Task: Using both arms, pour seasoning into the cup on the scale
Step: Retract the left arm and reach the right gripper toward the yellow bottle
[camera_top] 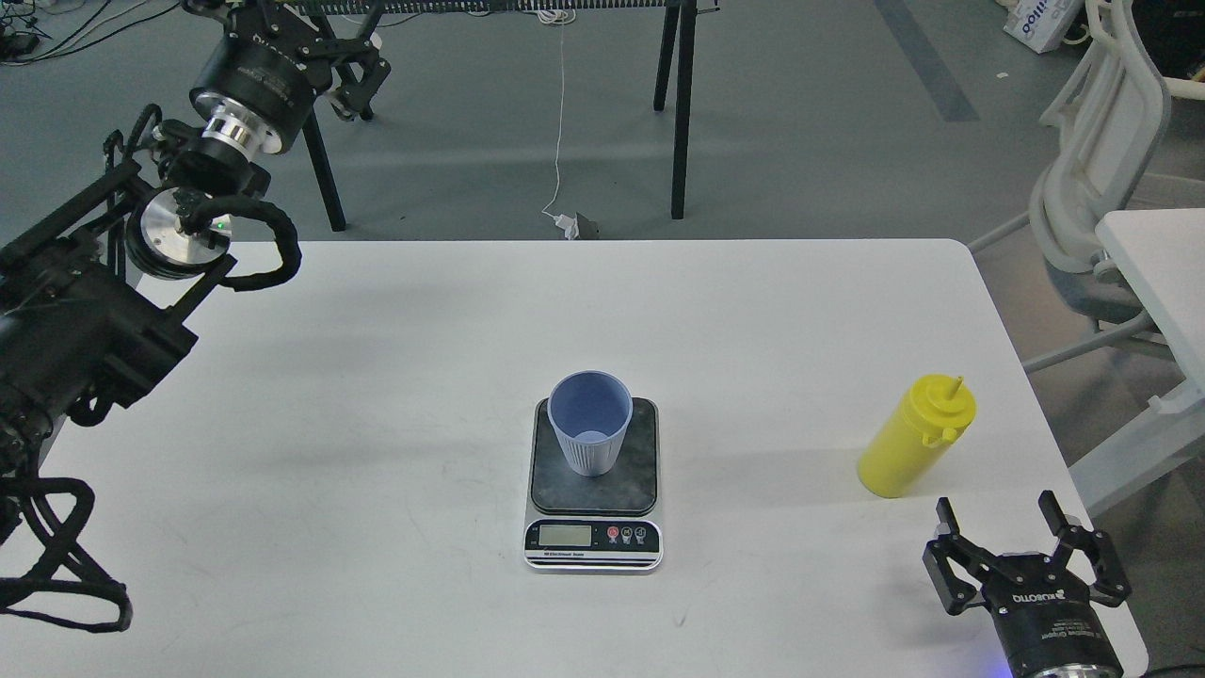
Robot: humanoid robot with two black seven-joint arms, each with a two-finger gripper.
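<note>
The light blue cup (589, 424) stands upright on the dark platform of the scale (636, 471), mid-table, and nothing touches it. The yellow seasoning bottle (915, 438) stands upright to the right, nozzle up, near the table's right edge. My right gripper (1002, 525) rises from the lower right corner, just in front of the bottle. Its fingers (946, 556) are spread and it is empty. My left gripper (315, 42) is raised high at the far upper left, away from the cup. Its fingers are spread, it holds nothing, and the top edge of the view partly cuts it off.
The white table (377, 527) has its rounded far right corner well behind the bottle. Black trestle legs (682, 104) stand behind it. A white chair (1101, 188) and a second white table (1163, 273) are at the right.
</note>
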